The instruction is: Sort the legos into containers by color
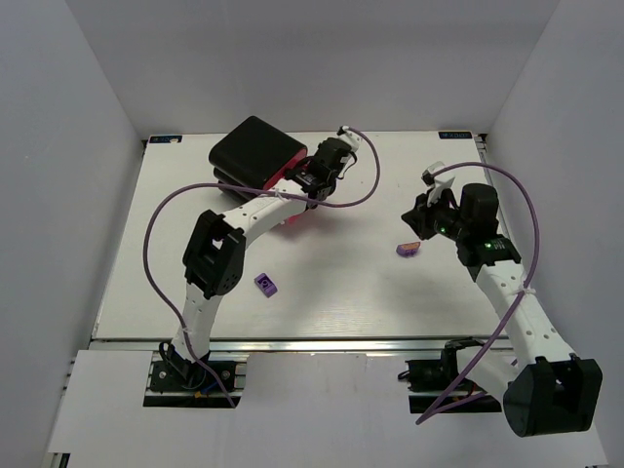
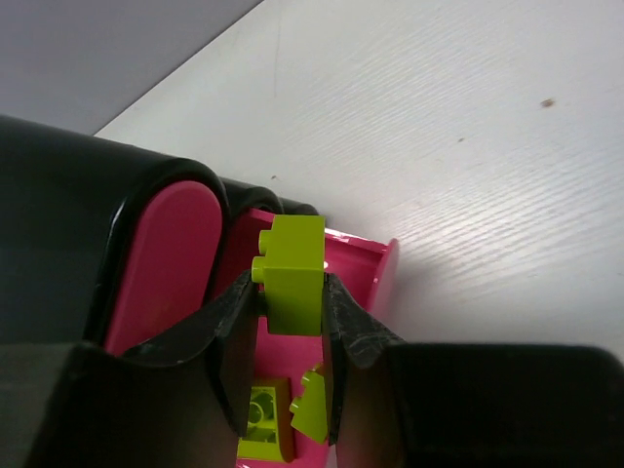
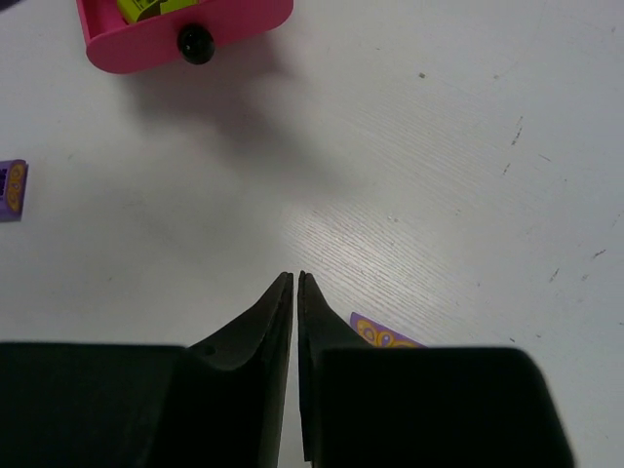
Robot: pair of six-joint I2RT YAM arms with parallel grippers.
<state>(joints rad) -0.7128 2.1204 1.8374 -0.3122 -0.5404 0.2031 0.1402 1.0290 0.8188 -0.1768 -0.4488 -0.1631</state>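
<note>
My left gripper [image 2: 292, 292] is shut on a yellow-green lego [image 2: 294, 273], holding it over an open pink drawer [image 2: 366, 268] of the containers. Two more yellow-green legos [image 2: 261, 414] lie inside that drawer. In the top view the left gripper [image 1: 314, 181] hangs beside the black casing [image 1: 255, 148], over the pulled-out drawer [image 1: 295, 216]. My right gripper [image 3: 295, 278] hovers well over the table, its jaws almost together with nothing between them. A purple lego [image 3: 385, 334] with a yellow pattern lies just right of its fingers; in the top view this purple lego [image 1: 409, 249] is at the gripper [image 1: 419, 232].
A second purple lego [image 1: 265, 284] lies on the table near the left arm's elbow, also at the left edge of the right wrist view as a purple brick [image 3: 12, 188]. The open drawer's dark knob [image 3: 195, 44] faces the right arm. A shut pink drawer front [image 2: 166, 263] sits in the casing.
</note>
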